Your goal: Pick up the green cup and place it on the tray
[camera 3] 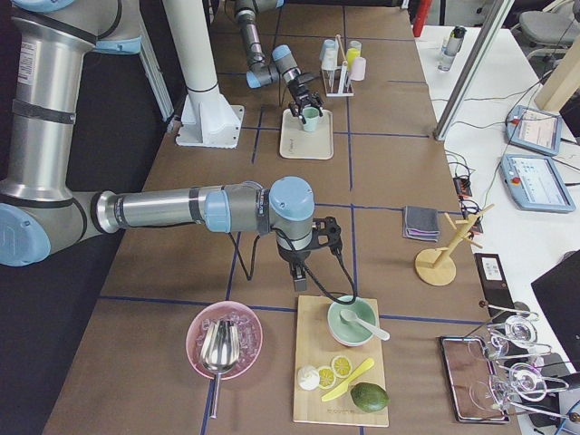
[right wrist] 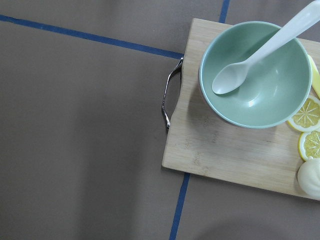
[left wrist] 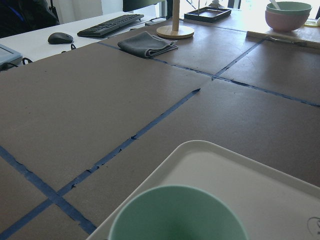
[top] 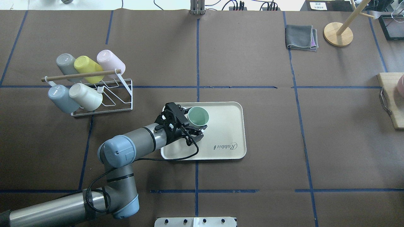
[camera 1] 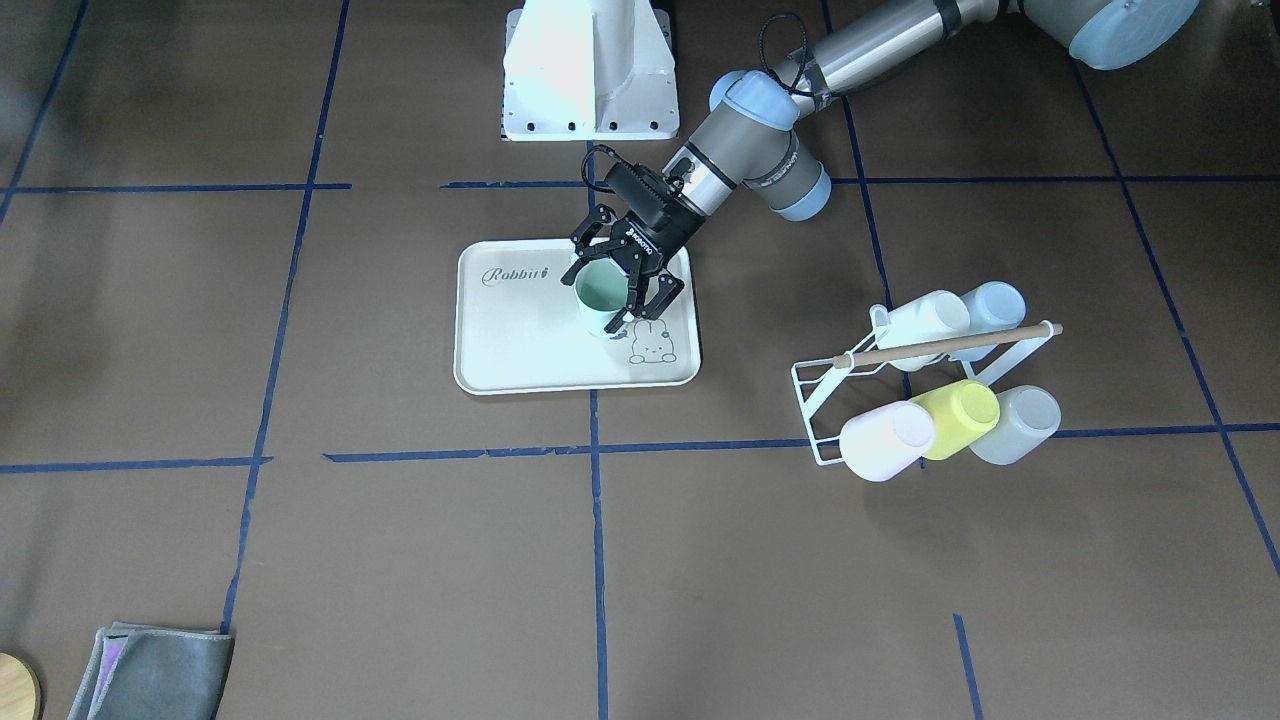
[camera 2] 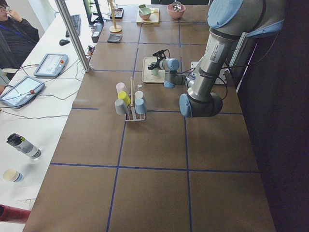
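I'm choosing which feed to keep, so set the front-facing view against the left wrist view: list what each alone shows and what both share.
Front-facing only: the left claw open around the green cup, the bunny drawing, and the cup rack. Left wrist only: a keyboard and a mouse. Both: the green cup standing on the tray, and the folded grey cloth.

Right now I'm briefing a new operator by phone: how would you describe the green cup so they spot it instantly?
Look for the cream tray marked Rabbit near the table's middle. The green cup stands upright on it, between the fingers of the left tool. It is the only cup off the white wire rack, where the other cups lie tipped.
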You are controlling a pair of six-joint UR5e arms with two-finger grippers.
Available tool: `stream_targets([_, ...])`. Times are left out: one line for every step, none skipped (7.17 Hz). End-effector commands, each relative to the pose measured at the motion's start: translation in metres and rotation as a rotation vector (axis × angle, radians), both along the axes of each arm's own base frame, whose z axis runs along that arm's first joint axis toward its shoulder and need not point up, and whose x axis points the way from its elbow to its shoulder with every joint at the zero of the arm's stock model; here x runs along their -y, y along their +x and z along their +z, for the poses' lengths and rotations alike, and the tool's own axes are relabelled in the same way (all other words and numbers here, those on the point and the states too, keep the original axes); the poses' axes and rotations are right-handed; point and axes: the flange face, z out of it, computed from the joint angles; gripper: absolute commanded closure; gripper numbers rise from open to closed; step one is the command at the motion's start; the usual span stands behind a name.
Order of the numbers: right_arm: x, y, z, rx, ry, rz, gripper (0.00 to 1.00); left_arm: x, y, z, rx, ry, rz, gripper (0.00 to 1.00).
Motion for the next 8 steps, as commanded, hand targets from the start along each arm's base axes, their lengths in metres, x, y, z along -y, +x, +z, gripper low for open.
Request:
stream_targets([0.000, 0.000, 0.000, 0.001, 0.000, 0.000, 0.00, 0.000, -0.013, -0.019, -0.036, 0.020, -0.003, 0.00])
stream_targets([0.000, 0.000, -0.001, 0.001, 0.003, 0.000, 0.00, 0.001, -0.028, -0.031, -0.061, 0.031, -0.005, 0.00])
stream_targets([0.001, 0.000, -0.002, 0.001, 0.005, 0.000, 0.00, 0.012, -0.047, -0.043, -0.067, 0.043, 0.025, 0.00])
stream_targets([0.001, 0.000, -0.004, 0.000, 0.010, 0.000, 0.00, 0.019, -0.075, -0.048, -0.058, 0.048, 0.039, 0.00])
stream_targets([0.003, 0.000, -0.003, -0.003, 0.006, 0.003, 0.00, 0.038, -0.102, -0.060, 0.006, 0.024, 0.064, 0.00])
stream_targets([0.004, 0.000, -0.005, -0.003, 0.011, 0.004, 0.00, 0.057, -0.130, -0.050, 0.132, -0.050, 0.089, 0.00])
stream_targets([0.004, 0.000, -0.004, -0.005, 0.009, 0.004, 0.00, 0.075, -0.171, -0.045, 0.239, -0.142, 0.120, 0.00])
stream_targets([0.005, 0.000, -0.005, -0.006, 0.011, 0.004, 0.00, 0.098, -0.225, -0.049, 0.340, -0.280, 0.166, 0.00])
